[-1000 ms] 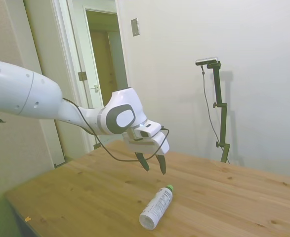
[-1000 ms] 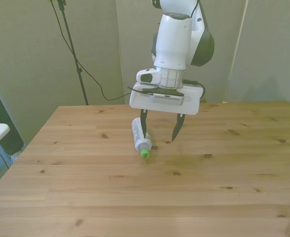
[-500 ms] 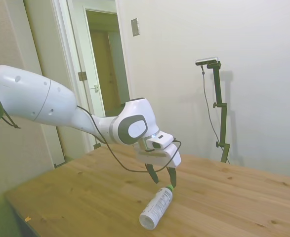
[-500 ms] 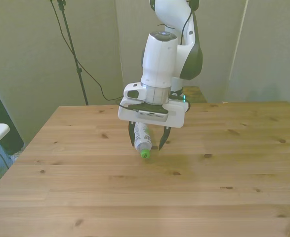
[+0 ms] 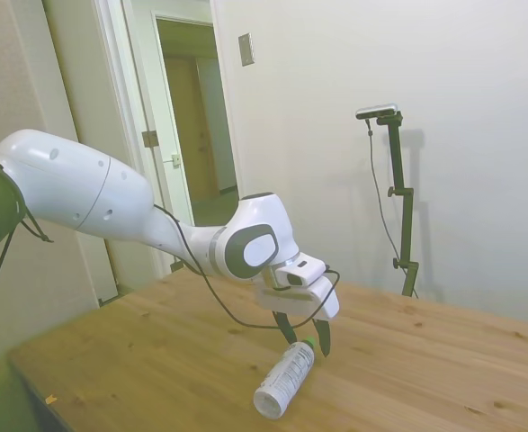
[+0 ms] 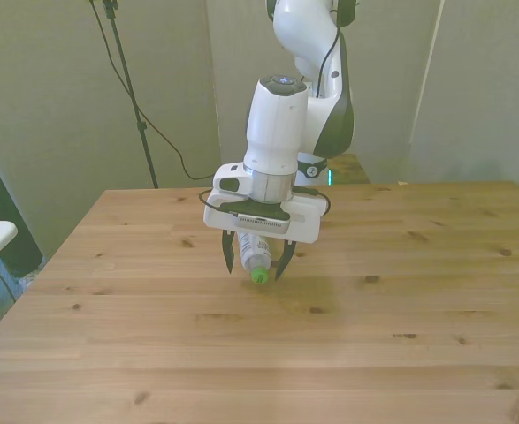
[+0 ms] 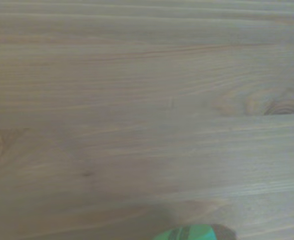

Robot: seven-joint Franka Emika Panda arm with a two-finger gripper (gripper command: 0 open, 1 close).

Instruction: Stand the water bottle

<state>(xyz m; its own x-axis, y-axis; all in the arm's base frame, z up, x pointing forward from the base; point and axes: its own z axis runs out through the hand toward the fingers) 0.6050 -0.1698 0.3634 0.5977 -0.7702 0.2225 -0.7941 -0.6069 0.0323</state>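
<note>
- We see a light wooden bench (image 6: 400,300) of knotty planks; plain pale walls behind, and in the side view an open doorway (image 5: 192,117) with a grey wall plate (image 5: 246,49) beside it.
- In the front view a black cable (image 6: 148,124) hangs down against the wall, off the front view's left.
- The water bottle (image 5: 286,378) lies flat on its side on the bench, about mid-bench, nearer the front view's left.
- Its long axis runs roughly from the bench's far edge toward the front camera; the green cap (image 6: 258,276) points at the front camera, the base away under the arm.
- In the side view the base faces that camera, the cap end farther off, under the pincer.
- White label with dark print shows along the body; print too small to read.
- The pincer (image 6: 255,262) hangs low over the cap end, fingers open wide, one on each side of the neck, not closed on it; contact with the bottle we cannot tell.
- The wrist view shows blurred wood grain, a knot (image 7: 282,106) and a sliver of the green cap at the frame edge.
- Nothing else lies on the bench near the bottle.
</note>
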